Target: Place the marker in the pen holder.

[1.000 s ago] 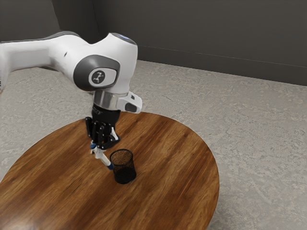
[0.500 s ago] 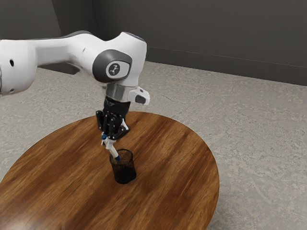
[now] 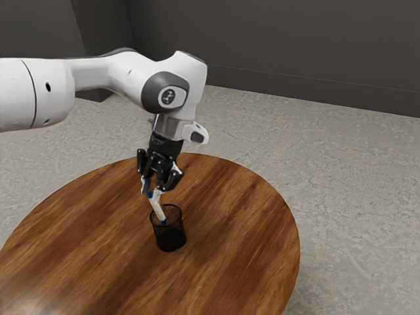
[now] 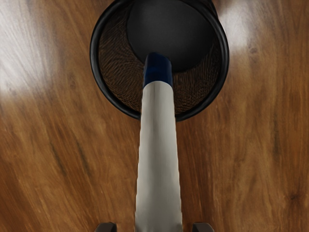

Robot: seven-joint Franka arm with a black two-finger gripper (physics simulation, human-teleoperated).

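In the exterior view my gripper is above the pen holder, its fingers spread. The white marker slants down from between them, its lower blue end inside the mouth of the black mesh pen holder. Fingertips of the gripper edge into the wrist view, with a gap on each side of the marker. There the dark blue end lies over the inside of the pen holder, and the shaft crosses its rim. The holder stands upright.
The round wooden table carries the holder, with bare wood around it. Its curved edge passes behind the gripper, and a grey floor lies beyond.
My hand has moved toward the exterior view's right, bringing the marker from beside the holder to its mouth. Over the last half second the fingers have opened around the marker.
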